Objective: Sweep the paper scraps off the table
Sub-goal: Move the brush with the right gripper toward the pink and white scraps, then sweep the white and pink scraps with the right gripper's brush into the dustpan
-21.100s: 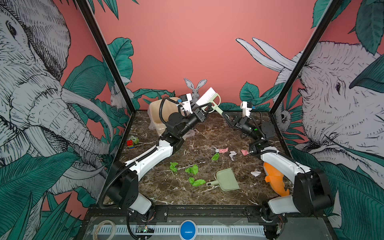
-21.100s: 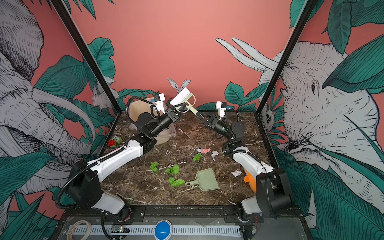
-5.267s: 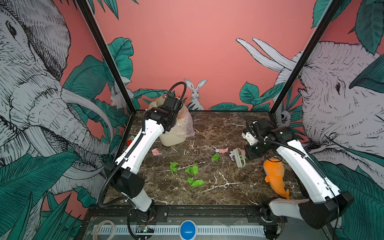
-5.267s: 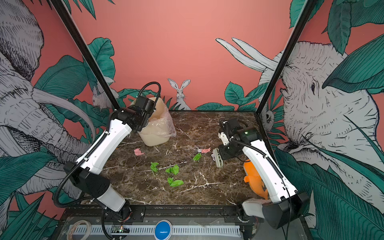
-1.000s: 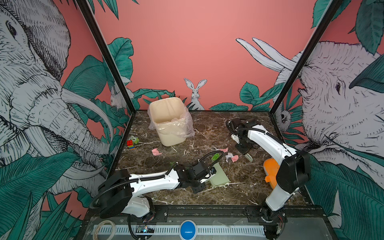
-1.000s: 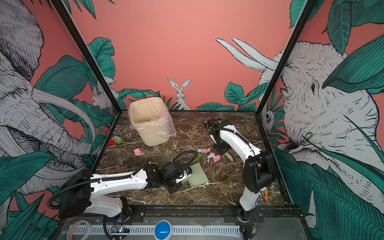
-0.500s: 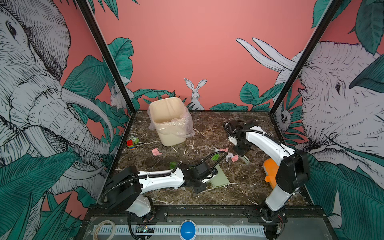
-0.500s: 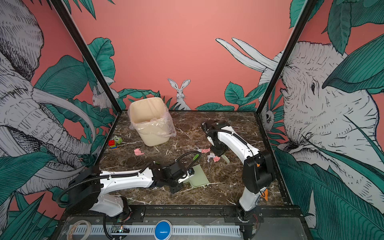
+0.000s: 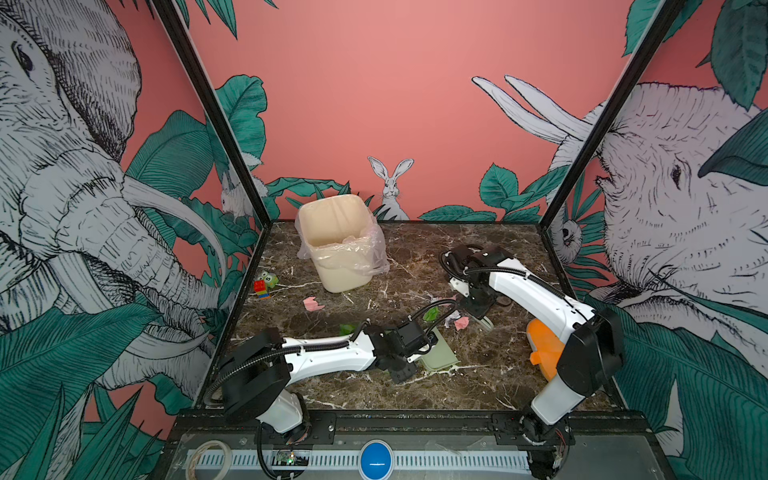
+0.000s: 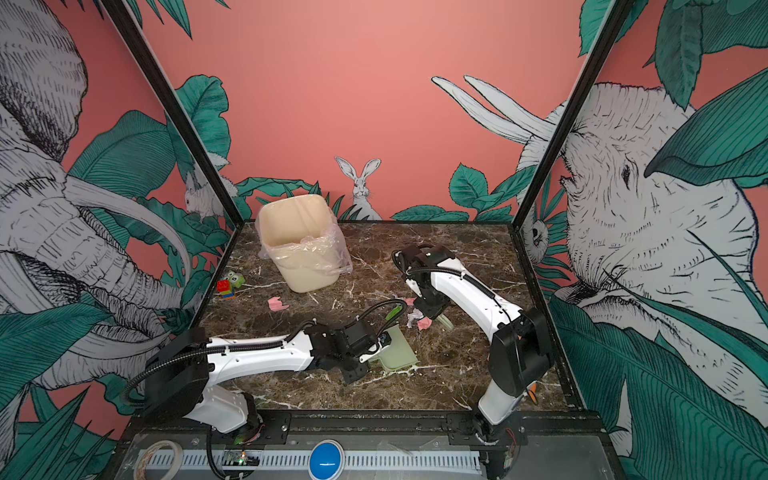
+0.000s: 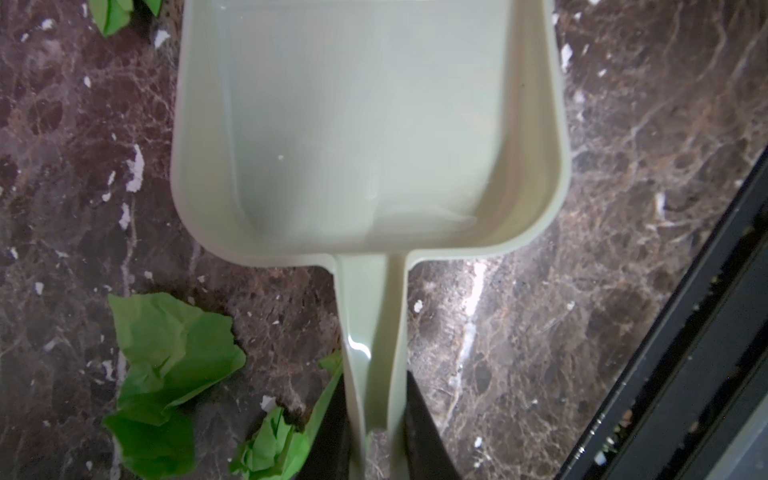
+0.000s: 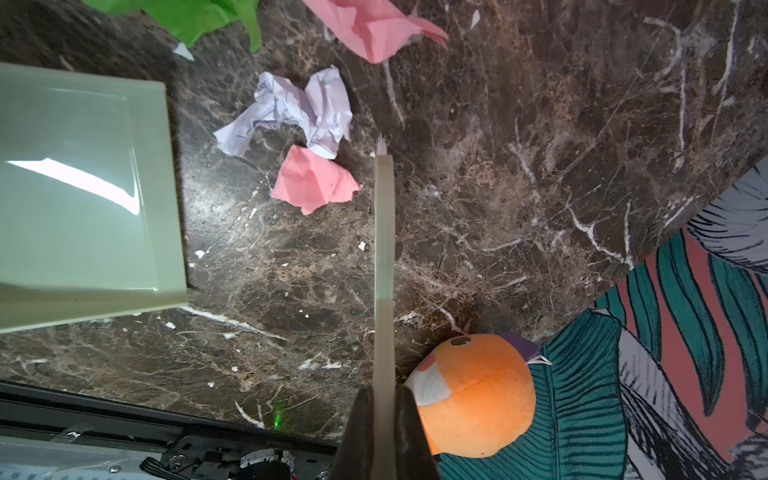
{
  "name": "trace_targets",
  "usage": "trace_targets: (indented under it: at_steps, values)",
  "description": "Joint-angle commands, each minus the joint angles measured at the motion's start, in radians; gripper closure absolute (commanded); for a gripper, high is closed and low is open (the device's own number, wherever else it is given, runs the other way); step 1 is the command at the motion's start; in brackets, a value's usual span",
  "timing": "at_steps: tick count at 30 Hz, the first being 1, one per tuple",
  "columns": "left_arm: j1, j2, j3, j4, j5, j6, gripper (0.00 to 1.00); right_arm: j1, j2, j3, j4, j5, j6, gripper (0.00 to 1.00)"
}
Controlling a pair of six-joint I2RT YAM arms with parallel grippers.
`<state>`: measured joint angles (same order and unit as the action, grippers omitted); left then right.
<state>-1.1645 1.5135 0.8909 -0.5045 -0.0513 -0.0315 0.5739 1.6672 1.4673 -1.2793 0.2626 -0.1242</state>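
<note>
We start with the worktop [image 9: 478,386], dark brown marble pattern with white veins inside a black frame, which carries everything else. At its far side stands a cream waste bin [image 9: 336,266] lined with clear plastic film, upright and well apart from both arms. Near the middle lies the pale green dustpan [image 11: 365,124], and the left pincer [image 11: 374,378] is clenched on its handle, one finger on each side. By the right edge rests an orange fish plush [image 12: 473,395], partly behind the right arm in both top views. The right pincer [image 12: 383,390] is clenched on the handle of a pale brush [image 9: 482,322], seen edge-on from the wrist (we cannot tell whether its bristles touch the surface). The paper scraps [image 9: 451,320] lie scattered on the marble: a crumpled white scrap [image 12: 291,112] and a pink scrap [image 12: 316,183] sit between the dustpan's open lip and the brush, the pink one just beside the brush. Another pink piece [image 12: 370,29] and a green piece [image 12: 199,16] lie just beyond them. Two more green bits [image 11: 170,365] lie beside the dustpan's handle. A lone pink scrap [image 9: 312,304] lies near the bin. Smallest, the red-and-green toy blocks [image 9: 264,284] sit at the left edge.
</note>
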Motion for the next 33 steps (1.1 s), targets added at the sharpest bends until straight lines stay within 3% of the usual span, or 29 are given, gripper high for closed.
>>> trace_targets:
  at_steps: [1,13,33]
  values:
    - [-0.003,0.005,0.032,-0.036,-0.023,-0.031,1.00,-0.004,0.028,0.039,-0.003,0.022,-0.021,1.00]
    - [-0.003,0.022,0.058,-0.061,-0.014,-0.053,1.00,0.015,0.087,0.070,0.025,-0.011,-0.050,1.00]
    - [-0.003,0.062,0.078,-0.088,0.015,-0.070,1.00,0.127,-0.009,0.040,-0.050,-0.099,-0.009,1.00]
